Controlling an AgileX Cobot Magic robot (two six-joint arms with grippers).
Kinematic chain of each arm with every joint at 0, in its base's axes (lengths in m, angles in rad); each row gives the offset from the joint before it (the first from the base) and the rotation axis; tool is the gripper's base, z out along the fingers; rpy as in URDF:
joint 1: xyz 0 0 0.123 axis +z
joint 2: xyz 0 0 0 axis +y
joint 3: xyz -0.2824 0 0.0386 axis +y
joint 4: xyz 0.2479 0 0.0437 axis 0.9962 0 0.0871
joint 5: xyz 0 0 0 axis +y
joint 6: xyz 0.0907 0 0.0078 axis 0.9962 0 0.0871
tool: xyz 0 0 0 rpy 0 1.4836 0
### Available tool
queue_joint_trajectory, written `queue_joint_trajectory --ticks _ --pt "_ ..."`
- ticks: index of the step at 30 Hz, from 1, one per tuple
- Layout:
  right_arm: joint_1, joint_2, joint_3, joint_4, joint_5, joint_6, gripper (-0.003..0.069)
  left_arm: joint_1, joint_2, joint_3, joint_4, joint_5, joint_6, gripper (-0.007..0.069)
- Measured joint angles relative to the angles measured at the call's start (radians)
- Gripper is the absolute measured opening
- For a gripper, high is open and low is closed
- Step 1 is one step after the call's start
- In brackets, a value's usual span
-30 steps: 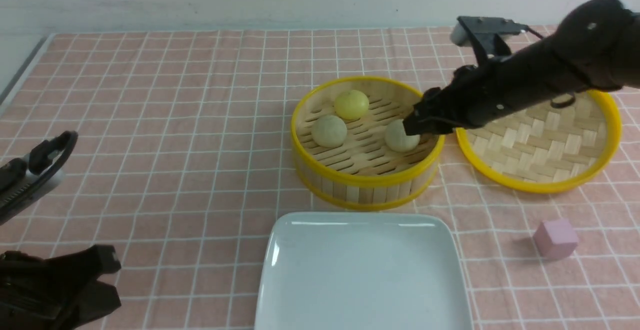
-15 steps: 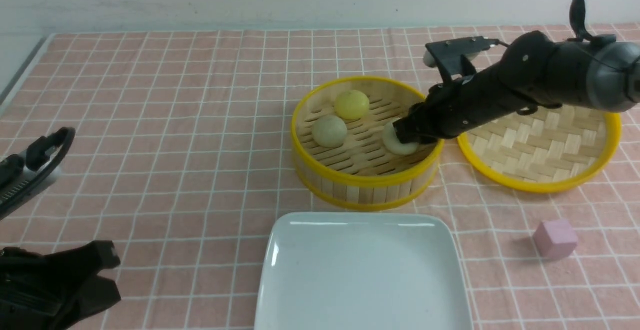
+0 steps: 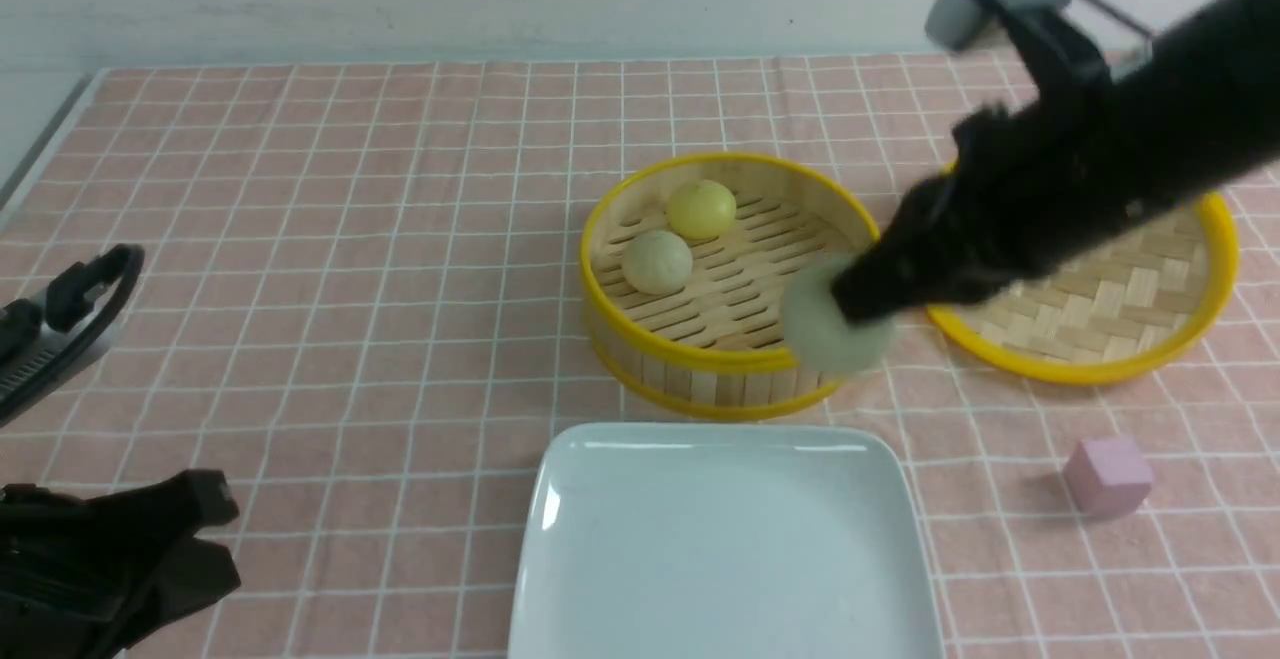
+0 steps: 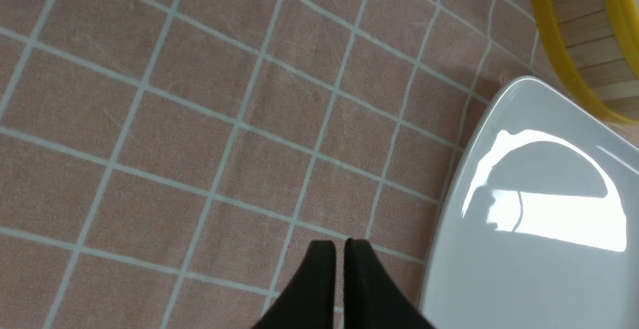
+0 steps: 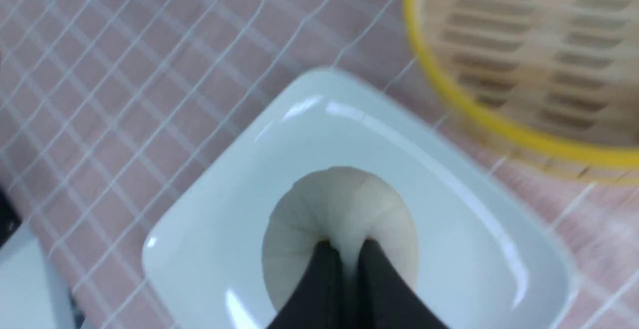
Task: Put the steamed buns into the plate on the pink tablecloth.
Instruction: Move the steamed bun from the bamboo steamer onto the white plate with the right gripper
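My right gripper [image 3: 850, 304] is shut on a pale steamed bun [image 3: 830, 324] and holds it in the air over the front rim of the bamboo steamer basket [image 3: 730, 359]. In the right wrist view the bun [image 5: 339, 214] is pinched between my fingers [image 5: 324, 279], with the white plate [image 5: 214, 249] below it. A pale bun [image 3: 657, 261] and a yellow bun [image 3: 701, 208] lie in the basket. The white plate [image 3: 600, 559] sits on the pink tablecloth [image 3: 350, 239] in front of the basket. My left gripper [image 4: 339, 243] is shut and empty, beside the plate [image 4: 524, 279].
The round woven lid [image 3: 1100, 319] lies right of the basket, partly behind my right arm. A small pink cube [image 3: 1107, 477] sits right of the plate. My left arm [image 3: 100, 559] rests at the front left corner.
My right gripper closed on the pale bun in the basket, lifted it out and moved it forward toward the plate. The left arm barely moved.
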Motion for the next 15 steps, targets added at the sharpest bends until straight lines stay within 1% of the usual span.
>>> queue_joint_trajectory --ticks 1,2,4,6,9,10,11,12,13,14,15 --pt "0.027 -0.011 0.063 0.000 -0.031 0.000 0.0018 0.000 0.000 0.000 0.000 0.000 0.000 0.0059" --pt "0.027 -0.012 0.076 0.000 -0.038 0.000 0.0018 0.000 0.000 0.000 0.000 0.000 0.000 0.0059" --pt "0.087 -0.006 0.237 0.001 -0.183 0.000 0.0020 0.000 0.000 0.000 0.000 0.000 0.000 0.0066" --pt "0.109 0.012 0.304 0.008 -0.296 0.000 0.0027 0.000 0.000 0.000 0.000 0.000 0.000 0.0069" --pt "0.129 0.066 0.398 0.054 -0.499 0.000 0.0069 0.000 0.000 0.000 0.000 -0.008 0.000 0.0076" --pt "0.130 0.080 0.411 0.072 -0.540 0.000 0.0095 0.000 0.000 0.000 0.000 -0.010 0.000 0.0080" --pt "0.131 0.098 0.418 0.105 -0.594 0.000 0.0139 0.000 0.000 0.000 0.000 -0.012 0.000 0.0088" --pt "0.131 0.103 0.418 0.110 -0.599 0.000 0.0155 0.000 0.000 0.000 0.000 -0.014 0.000 0.0091" --pt "0.131 0.113 0.418 0.138 -0.628 0.000 0.0223 0.000 0.000 0.000 0.000 -0.016 0.000 0.0105" --pt "0.131 0.114 0.418 0.148 -0.633 0.000 0.0254 0.000 0.000 0.000 0.000 -0.018 0.000 0.0112" --pt "0.128 0.111 0.414 0.155 -0.628 0.000 0.0328 0.000 0.000 -0.003 0.000 -0.017 0.000 0.0133"
